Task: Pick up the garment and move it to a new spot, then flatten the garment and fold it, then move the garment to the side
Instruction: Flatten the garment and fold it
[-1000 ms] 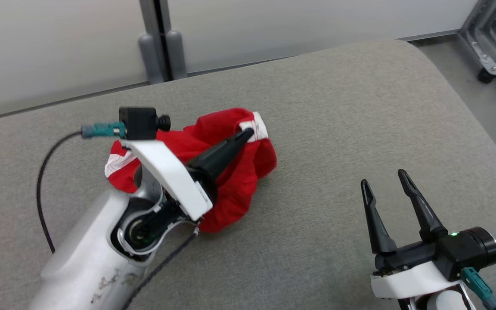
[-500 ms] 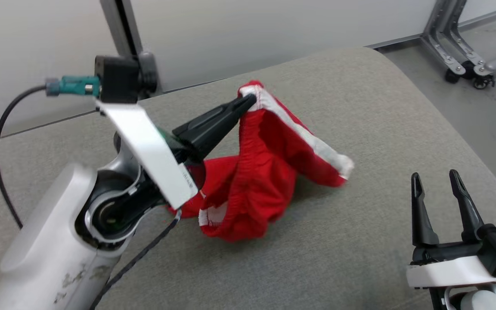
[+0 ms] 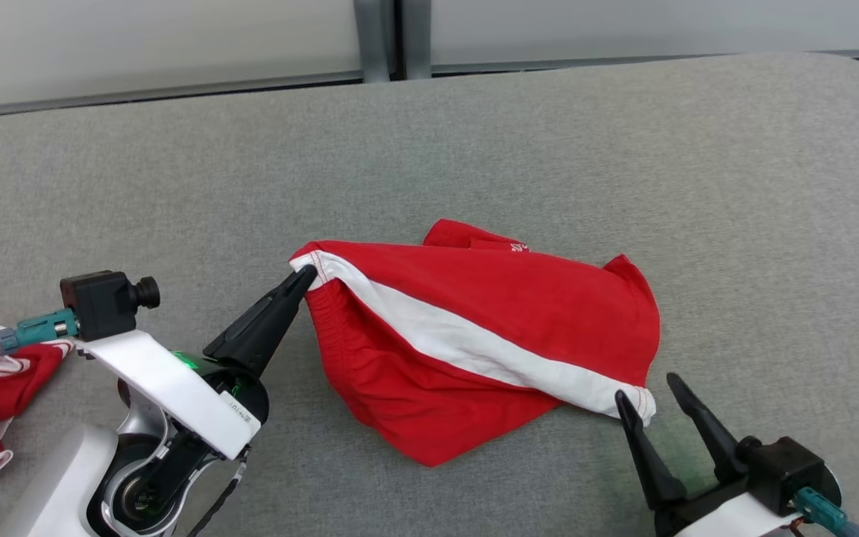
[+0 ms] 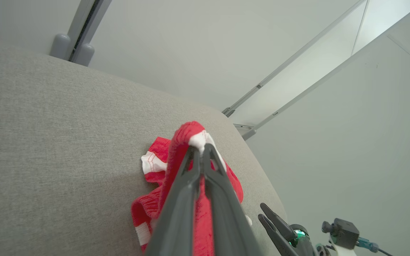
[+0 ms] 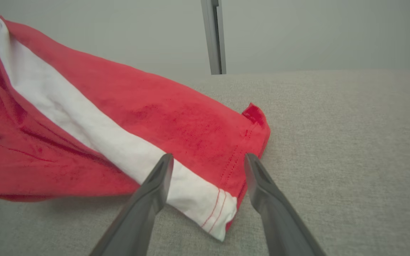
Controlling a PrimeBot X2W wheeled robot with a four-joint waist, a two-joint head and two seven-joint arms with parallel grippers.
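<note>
Left gripper [image 3: 309, 274] pinches garment [image 3: 474, 313] — right gripper [image 3: 646, 388] cropped below.

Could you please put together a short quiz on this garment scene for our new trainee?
1. True or false: the left claw is shut on a corner of the garment.
2. The right claw is: A) shut on the hem; B) open, its fingers either side of the hem corner; C) holding a bottle.
3. Fill in: the garment's stripe is ____.
Key: 1 true; 2 B; 3 white.
</note>
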